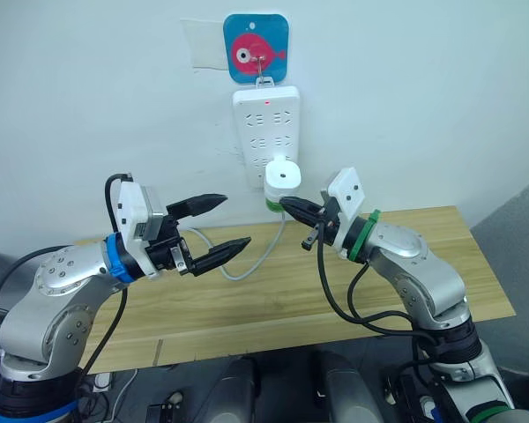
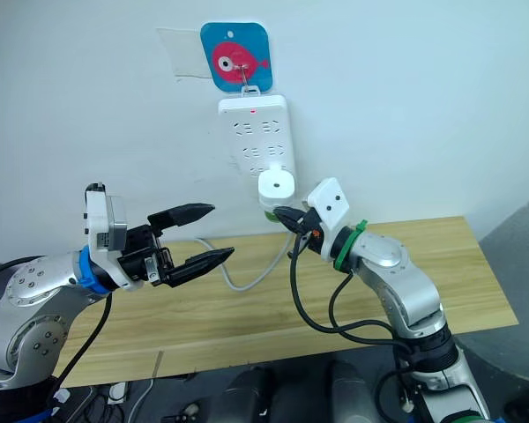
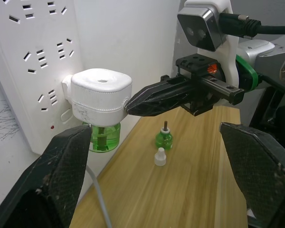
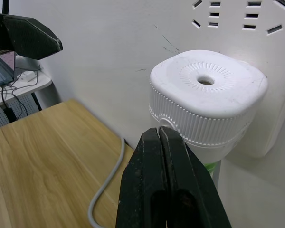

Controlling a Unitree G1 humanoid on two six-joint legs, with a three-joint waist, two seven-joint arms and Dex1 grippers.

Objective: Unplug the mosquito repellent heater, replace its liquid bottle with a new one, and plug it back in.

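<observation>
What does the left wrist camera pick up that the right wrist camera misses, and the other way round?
Left wrist view alone: a small green bottle and a tiny white cap standing on the wooden table, plus the green bottle under the heater. Right wrist view alone: a desk with cables in the background. Both: the white mosquito repellent heater plugged into the power strip, the shut right pincer at its side, and the grey cable.
</observation>
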